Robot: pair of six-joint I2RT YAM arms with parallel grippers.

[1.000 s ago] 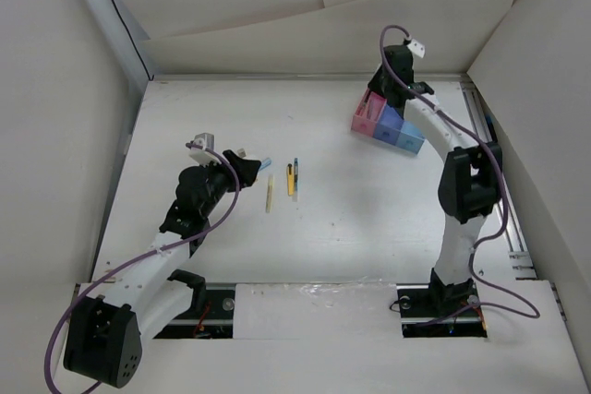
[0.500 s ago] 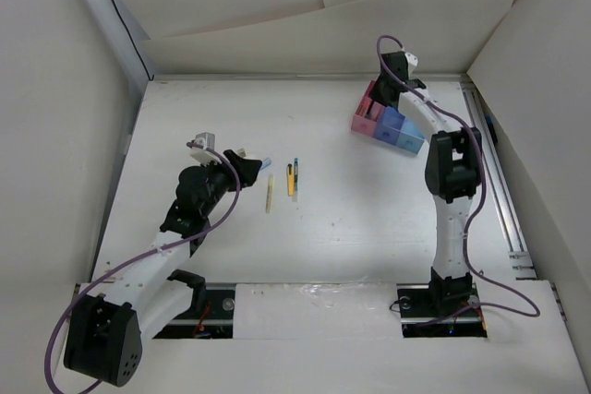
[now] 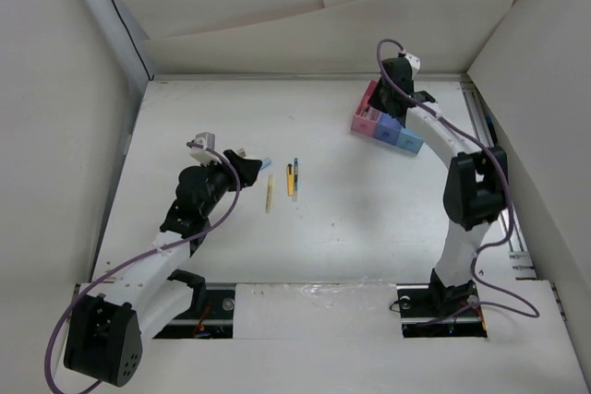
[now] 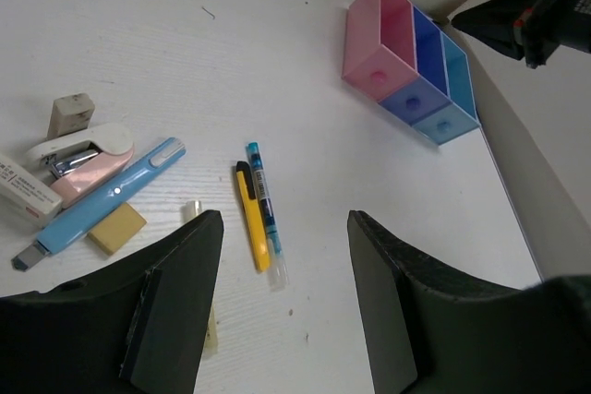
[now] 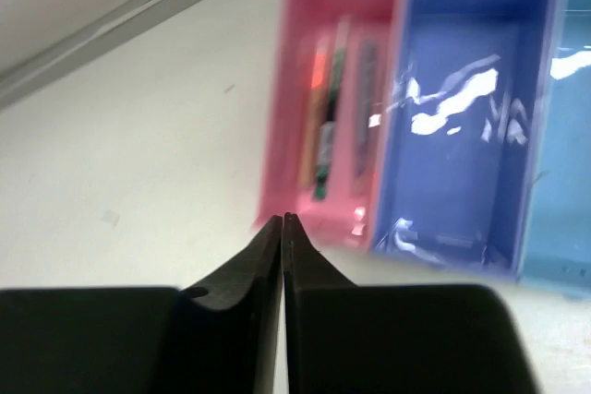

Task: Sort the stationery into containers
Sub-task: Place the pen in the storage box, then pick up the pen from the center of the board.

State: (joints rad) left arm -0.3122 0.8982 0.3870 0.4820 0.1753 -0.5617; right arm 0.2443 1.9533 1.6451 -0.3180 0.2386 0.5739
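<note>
Desk clutter, far left: In the left wrist view, a pink-and-white stapler (image 4: 81, 148) was seen on the desk (image 3: 351, 228). A small beige eraser (image 4: 71, 114) lay just beyond it and a white box (image 4: 20, 193) was cut off by the picture's edge.

Light blue pen: The light blue pen (image 4: 102, 198) was laid slantwise just beside the stapler, with a tan block (image 4: 116, 229) touching or nearly touching its near side.

Left gripper: The left gripper (image 4: 284, 228) was held above the desk, its fingers (image 4: 180, 292) spread wide with nothing between them.

Cream stick: A cream stick (image 3: 269, 196) lay on the desk. In the wrist view it was partly hidden by the left finger.

Loose pens: A yellow pen (image 4: 252, 219) and a teal pen (image 4: 264, 202) lay side by side, touching or nearly so, in the gap between the spread fingers.

Tray: The tray (image 4: 362, 43) stood at the far right of the desk, well apart from the loose pens.

Pink compartment: In the pink compartment (image 5: 282, 136) three thin pens were seen lying lengthwise. One was orange and one dark green. The third was too blurred for its colour to be told.

Other compartments: The dark blue compartment (image 5: 462, 163) sat in the middle and the cyan compartment (image 5: 565, 126) at the right end.

Right gripper: The right gripper (image 5: 282, 221) was held at the near end of the pink compartment, its fingers (image 5: 249, 274) pressed together on nothing.
</note>
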